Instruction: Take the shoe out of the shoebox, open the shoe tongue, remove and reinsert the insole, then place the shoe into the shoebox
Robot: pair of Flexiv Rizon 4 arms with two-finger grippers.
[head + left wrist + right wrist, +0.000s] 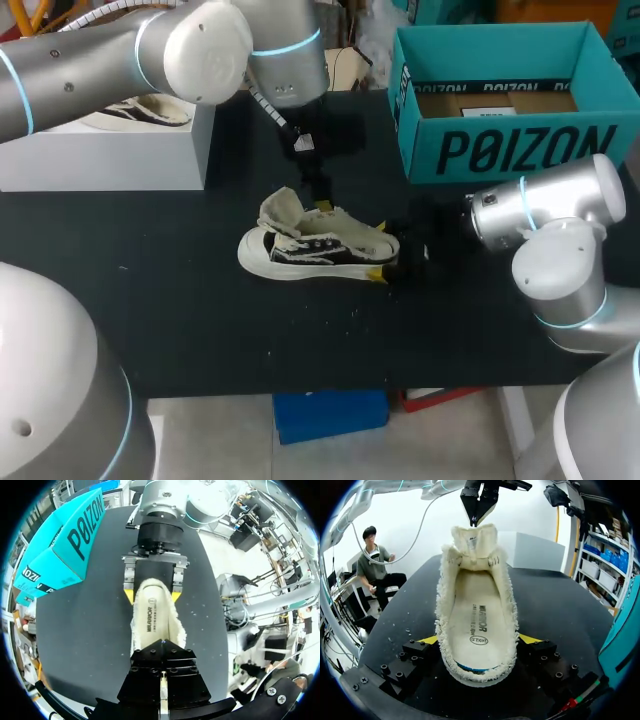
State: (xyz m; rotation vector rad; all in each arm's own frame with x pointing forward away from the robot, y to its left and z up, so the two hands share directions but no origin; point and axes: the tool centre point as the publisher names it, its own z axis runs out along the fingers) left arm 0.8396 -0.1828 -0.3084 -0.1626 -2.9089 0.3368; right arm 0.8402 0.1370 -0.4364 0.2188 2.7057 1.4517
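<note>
A cream and black shoe lies on its sole in the middle of the black table, toe to the left. My right gripper has its yellow tips on both sides of the heel, shut on the shoe. The printed insole lies inside the shoe. The tongue stands upright, and my left gripper comes down from above, shut on its top edge. From the left wrist, that gripper hides the tongue, with the shoe and right gripper beyond. The teal shoebox stands open at the back right.
A white box stands at the back left with another shoe on it. The teal shoebox stands beside the right arm. Small white specks dot the table around the shoe.
</note>
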